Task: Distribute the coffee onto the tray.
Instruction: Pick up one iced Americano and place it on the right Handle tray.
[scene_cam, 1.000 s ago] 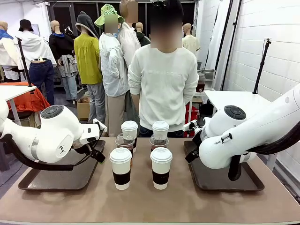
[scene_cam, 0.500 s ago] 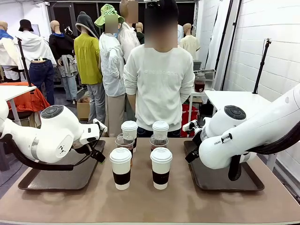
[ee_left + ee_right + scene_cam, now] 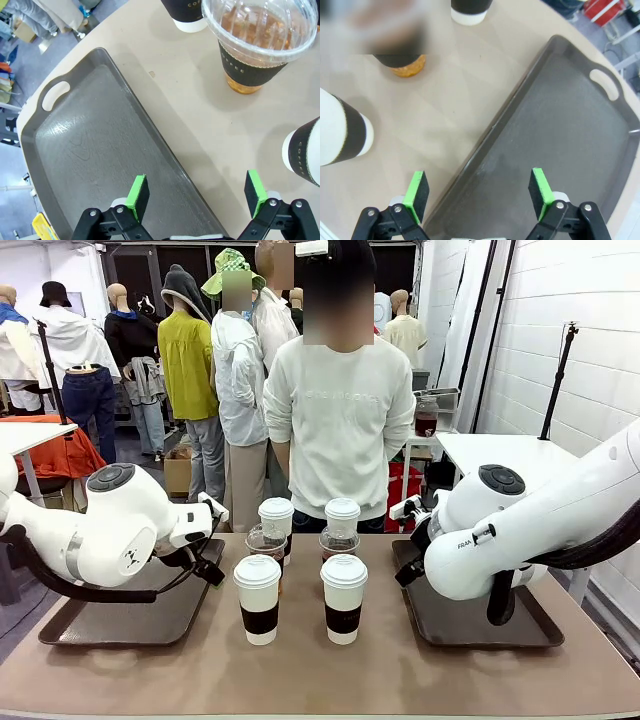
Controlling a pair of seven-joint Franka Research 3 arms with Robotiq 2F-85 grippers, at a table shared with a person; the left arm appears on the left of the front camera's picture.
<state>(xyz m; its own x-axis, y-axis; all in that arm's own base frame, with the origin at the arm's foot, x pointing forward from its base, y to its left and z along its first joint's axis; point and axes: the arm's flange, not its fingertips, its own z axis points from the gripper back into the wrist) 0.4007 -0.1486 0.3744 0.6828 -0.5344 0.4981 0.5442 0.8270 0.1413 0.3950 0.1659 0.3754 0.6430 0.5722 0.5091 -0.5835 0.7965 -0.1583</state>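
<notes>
Nothing on the table (image 3: 320, 680) had moved in the last second. All six cups stood where they had been, grouped in the middle between the left tray (image 3: 110, 625) and the right tray (image 3: 480, 632), none of them on either one. Two paper cups (image 3: 258, 598) stood in the front row, two clear cups (image 3: 266, 542) of brown drink just behind them, and two more paper cups at the back.

The one change was across the table: the person (image 3: 338, 430) stood a little farther toward the picture's left than a second before, and had not shifted since half a second ago.

Both arms kept their poses, each bent low over its own tray.

In the left wrist view, the left gripper (image 3: 197, 190) hung wide open with nothing between its pads, above the inner rim of the left tray (image 3: 85, 150). A clear cup (image 3: 257, 42) stood on the table well ahead of it, and a paper cup (image 3: 306, 156) was near its right-hand finger.

In the right wrist view, the right gripper (image 3: 479, 192) was likewise spread wide and empty over the inner rim of the right tray (image 3: 565, 125). A paper cup (image 3: 340, 127) stood on the table off to one side, clear of the fingers.
</notes>
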